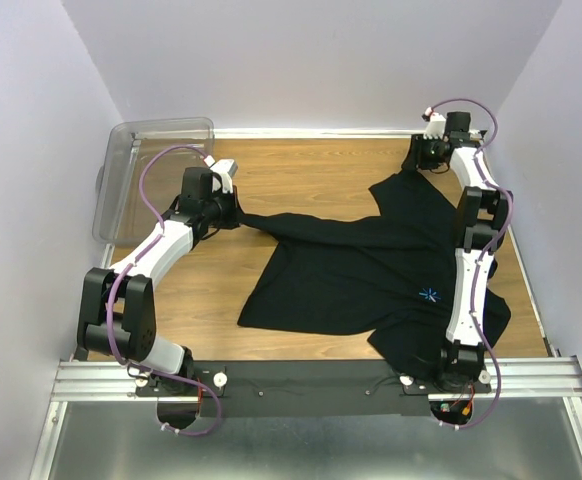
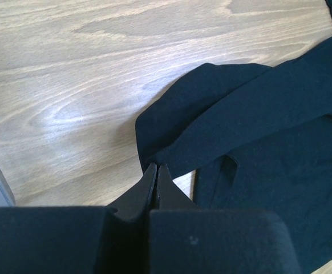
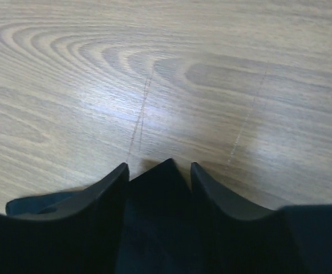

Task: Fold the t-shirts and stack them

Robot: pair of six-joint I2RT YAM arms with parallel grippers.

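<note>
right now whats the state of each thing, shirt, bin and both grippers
shirt: unfolded, lying logo up, pulled out between both grippers
left gripper: shut on the shirt's edge
right gripper: part open and opening, with shirt between its fingers
bin: upright, nothing seen inside

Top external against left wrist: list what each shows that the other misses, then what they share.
Only top external: the blue logo and the right gripper at the far right corner. Only left wrist: a close look at the left gripper, shut on a hem corner. Both: the black t-shirt spread on the wood table, and the clear bin, just its edge in left wrist.
</note>
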